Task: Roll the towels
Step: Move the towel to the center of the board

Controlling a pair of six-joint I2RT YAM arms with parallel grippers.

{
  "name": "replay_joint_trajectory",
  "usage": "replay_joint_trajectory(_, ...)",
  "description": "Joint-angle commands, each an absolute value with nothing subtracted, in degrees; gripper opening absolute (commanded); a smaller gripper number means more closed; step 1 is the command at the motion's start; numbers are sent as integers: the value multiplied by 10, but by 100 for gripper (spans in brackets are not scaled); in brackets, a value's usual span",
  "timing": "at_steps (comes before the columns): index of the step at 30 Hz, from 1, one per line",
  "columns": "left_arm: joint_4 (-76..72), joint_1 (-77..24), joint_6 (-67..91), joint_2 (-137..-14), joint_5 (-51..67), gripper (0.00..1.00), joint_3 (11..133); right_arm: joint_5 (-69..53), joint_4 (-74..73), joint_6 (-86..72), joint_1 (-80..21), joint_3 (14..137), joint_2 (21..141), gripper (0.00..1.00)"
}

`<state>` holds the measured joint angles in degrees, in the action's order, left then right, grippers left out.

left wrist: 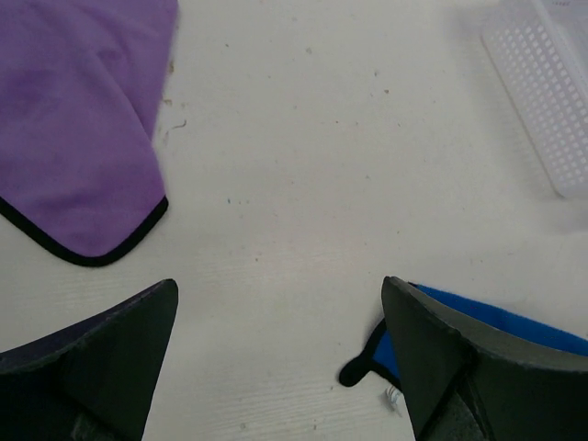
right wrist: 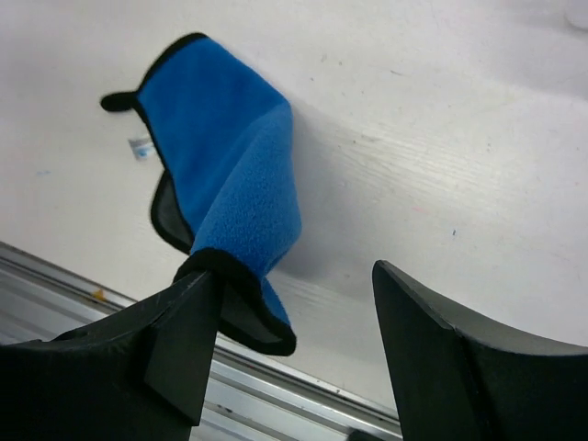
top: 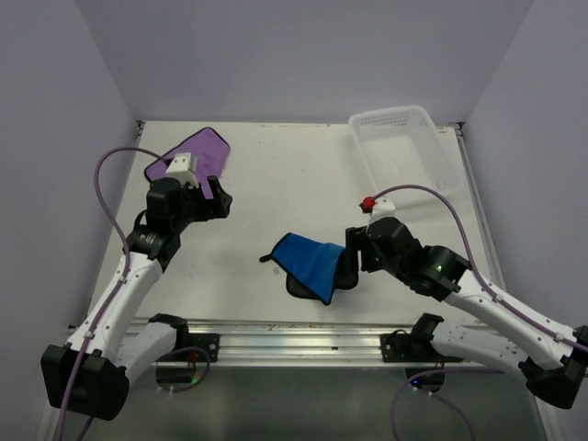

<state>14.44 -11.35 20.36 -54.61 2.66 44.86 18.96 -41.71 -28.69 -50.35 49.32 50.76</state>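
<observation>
Got the left gripper (left wrist: pixel 277 287) spread wide, purple towel (left wrist: pixel 73 138) flat ahead to its left. Right gripper (right wrist: pixel 294 271) spread too, blue towel (right wrist: pixel 230 156) draped on one finger. Spotted white basket (top: pixel 390 114) well beyond it.

The left arm (top: pixel 115 299) and the right arm (top: pixel 501 308) look the same: white rounded links with black joints between them. Each one ends in a black base block, the left base (top: pixel 81 378) and the right base (top: pixel 559 378). A thin purple cable (top: pixel 99 179) runs in a loop along the left arm, and a second purple cable (top: pixel 432 191) runs along the right one. Each wrist has a small white block on top (top: pixel 182 166); the right block (top: pixel 381 208) has a red cap (top: pixel 367 202) beside it. A small green light (top: pixel 439 268) shines on a black joint of the right arm. The left gripper (left wrist: pixel 278 285) and the right gripper (right wrist: pixel 294 271) have dark grey, matte, wedge-shaped fingers.
</observation>
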Motion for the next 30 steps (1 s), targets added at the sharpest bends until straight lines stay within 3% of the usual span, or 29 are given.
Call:
replay_joint_trajectory(1,134,-119,192,-573,89,96,441,186,-455,-301,-506,527,492,70)
replay_joint_trajectory(8,139,-155,205,-639,126,92,453,183,-483,-329,-509,484,449,72)
replay_joint_trajectory(14,120,-180,248,-633,136,89,432,134,-460,-360,-509,428,410,57)
replay_joint_trajectory(17,107,-220,281,-642,127,87,408,99,-435,-382,-509,396,413,55)
replay_joint_trajectory(26,68,-353,347,-664,-37,81,312,70,-410,-406,-511,328,405,54)
replay_joint_trajectory(30,10,-362,365,-671,-33,77,271,57,-385,-416,-512,284,407,51)
